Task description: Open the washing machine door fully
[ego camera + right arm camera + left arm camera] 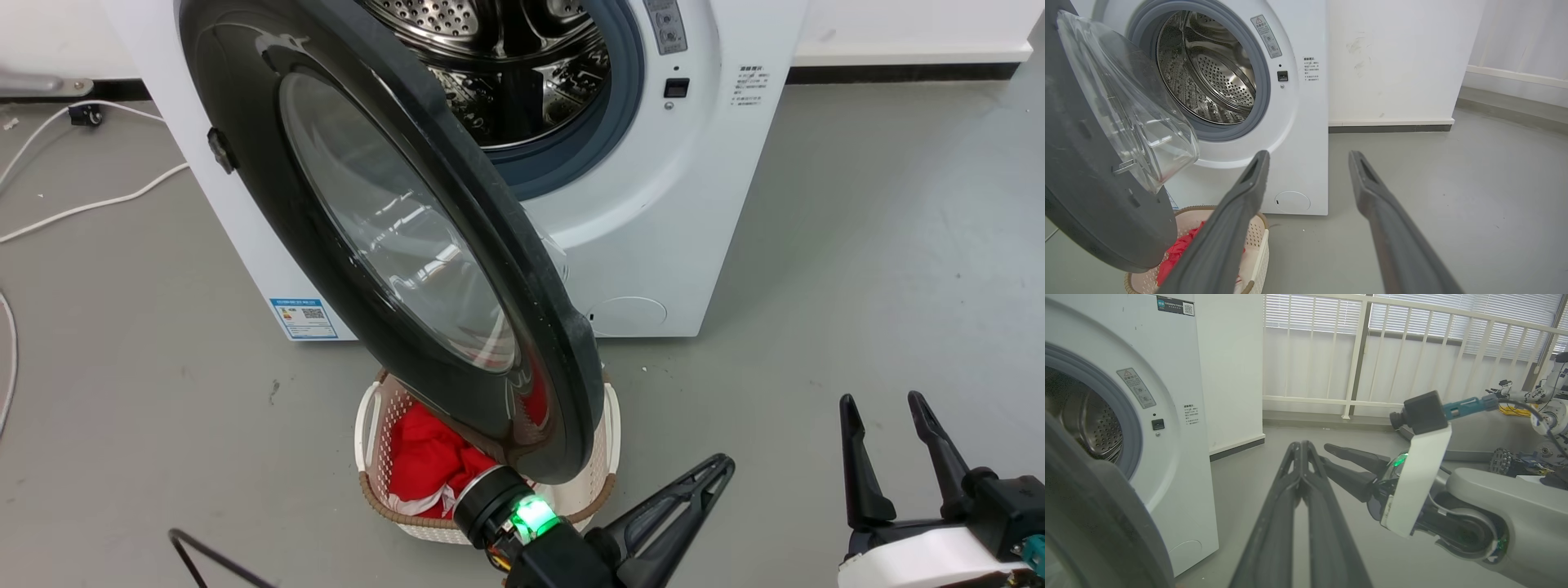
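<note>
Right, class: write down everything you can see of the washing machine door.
The washing machine door is a large round glossy black disc with a bulging clear glass window at its centre. It stands swung well out from the washing machine, baring the steel drum. Its lower edge hangs over a cream basket of red cloth. Neither the left gripper nor the right gripper holds it.

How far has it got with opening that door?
Done: the washing machine door is unlatched and stands out from the drum, over the laundry basket. In hand: nothing; the left gripper is shut empty beside the door's edge, the right gripper open. Left: probably swinging it wider.
</note>
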Controlling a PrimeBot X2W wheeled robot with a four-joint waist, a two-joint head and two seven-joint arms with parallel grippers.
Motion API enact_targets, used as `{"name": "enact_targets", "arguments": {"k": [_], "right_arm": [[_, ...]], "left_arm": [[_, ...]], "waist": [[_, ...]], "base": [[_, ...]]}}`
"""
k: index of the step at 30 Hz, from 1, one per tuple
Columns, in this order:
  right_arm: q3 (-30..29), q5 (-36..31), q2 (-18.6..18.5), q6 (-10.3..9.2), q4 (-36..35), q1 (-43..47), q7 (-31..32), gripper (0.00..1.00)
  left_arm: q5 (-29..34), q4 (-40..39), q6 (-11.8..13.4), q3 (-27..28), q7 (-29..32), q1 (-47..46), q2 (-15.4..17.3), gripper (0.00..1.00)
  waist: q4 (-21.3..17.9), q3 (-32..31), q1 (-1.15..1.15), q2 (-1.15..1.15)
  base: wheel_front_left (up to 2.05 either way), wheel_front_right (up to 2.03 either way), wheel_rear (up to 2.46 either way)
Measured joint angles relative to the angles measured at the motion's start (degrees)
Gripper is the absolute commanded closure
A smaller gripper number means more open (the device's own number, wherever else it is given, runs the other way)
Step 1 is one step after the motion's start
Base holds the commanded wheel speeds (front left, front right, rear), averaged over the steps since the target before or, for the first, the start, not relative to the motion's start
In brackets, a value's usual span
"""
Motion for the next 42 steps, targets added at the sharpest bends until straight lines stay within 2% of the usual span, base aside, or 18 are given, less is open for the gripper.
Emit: {"name": "enact_targets", "arguments": {"k": [6,23,34,42], "right_arm": [[0.57,0.41,0.0,0.0,0.4,-0.93,0.02,0.0],[1.31,1.83,0.0,0.0,2.99,-1.48,-1.08,0.0],[1.65,2.4,0.0,0.0,3.91,-1.91,-1.15,0.0],[1.79,2.42,0.0,0.0,4.2,-1.92,-1.13,0.0]], "left_arm": [[-0.15,5.78,0.56,1.03,-1.13,-3.04,-0.69,1.0],[-3.24,21.2,5.53,5.38,-3.49,-11.81,-2.3,1.0],[-5.45,26.68,8.16,6.71,-5.24,-13.97,-2.9,1.0],[-5.63,26.96,9.1,6.5,-6.0,-13.79,-2.83,1.0]], "waist": [[-0.97,0.93,0.0,0.0],[-4.22,2.14,0.0,0.0],[-4.18,2.19,0.0,0.0],[-3.95,1.77,0.0,0.0]], "base": [[0.0,0.0,0.0],[0.0,0.0,0.0],[0.0,0.0,0.0],[0.0,0.0,0.0]]}}
